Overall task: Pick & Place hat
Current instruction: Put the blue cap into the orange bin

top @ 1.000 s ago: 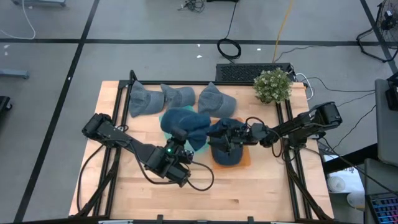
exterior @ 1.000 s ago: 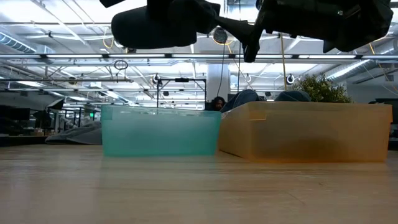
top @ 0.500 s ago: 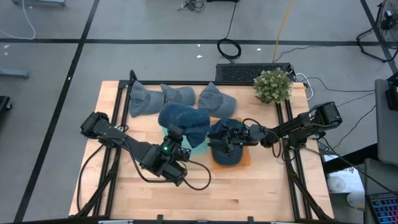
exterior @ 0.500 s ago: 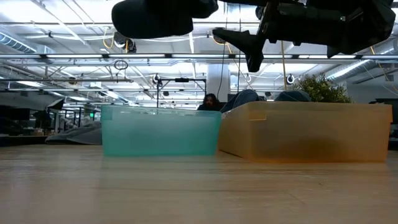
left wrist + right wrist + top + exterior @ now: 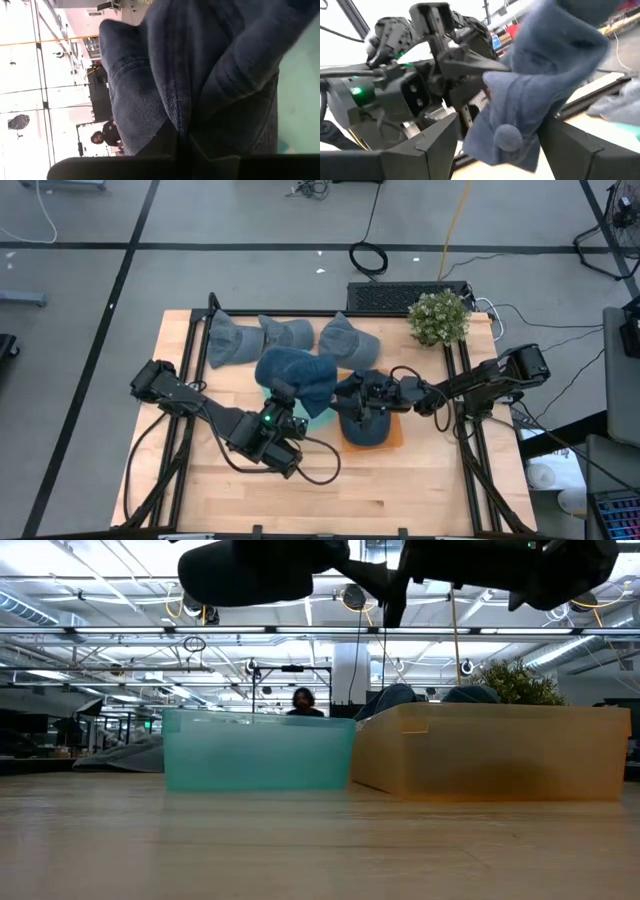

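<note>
Left gripper (image 5: 284, 396) is clamped shut on a blue denim hat (image 5: 296, 376), holding it up off the counter (image 5: 400, 480); the cloth hangs over the teal bin (image 5: 258, 750), covering most of it from above. In the left wrist view the hat's seamed fabric (image 5: 200, 75) fills the frame right at the fingers, so the pinch looks to be on a fold of the crown, not the brim. Right gripper (image 5: 352, 402) hovers with its fingers spread wide over the orange bin (image 5: 495, 752), which already has a dark hat (image 5: 365, 430) lying in it; it touches nothing. Its wrist camera looks straight at the left arm and the dangling hat (image 5: 540, 80), so the two grippers are near each other. Three more hats (image 5: 285, 335) lie in a row along the far edge of the counter, beside a potted plant (image 5: 438, 317). A person (image 5: 302, 700) shows in the room behind. Judging by this, the step in hand is passing the held hat to the right gripper. To do it well: hold the hat still up in the air until the right fingers have closed on it, then let go with the left, so the hat doesn't fall. Ease the right gripper on to the hat and close it on the cloth, as the gap between the arms is slim.
</note>
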